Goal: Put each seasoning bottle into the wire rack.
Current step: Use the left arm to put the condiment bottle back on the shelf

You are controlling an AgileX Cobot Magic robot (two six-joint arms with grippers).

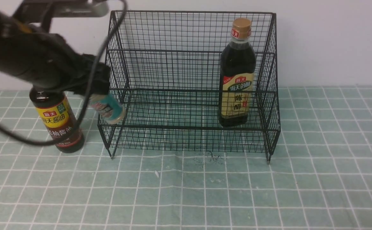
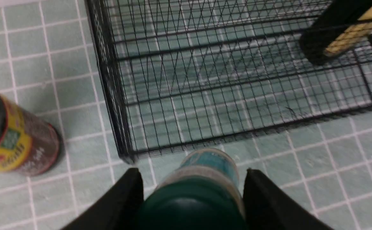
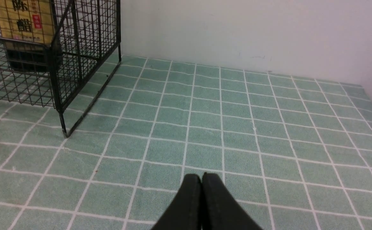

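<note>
My left gripper is shut on the small green-capped shaker, which hangs tilted in the air just outside the front left corner of the black wire rack. In the left wrist view the shaker sits between the black fingers, short of the rack's front edge. A dark bottle with a tan cap and cream label stands upright on the rack's lower tier at the right. Another dark bottle with a yellow label stands on the table left of the rack, partly hidden by my left arm. My right gripper is shut and empty, low over the table.
A green tiled cloth covers the table. A white wall rises right behind the rack. A black cable loops down from the left arm in front of the yellow-labelled bottle. The rack's right front foot stands left of my right gripper.
</note>
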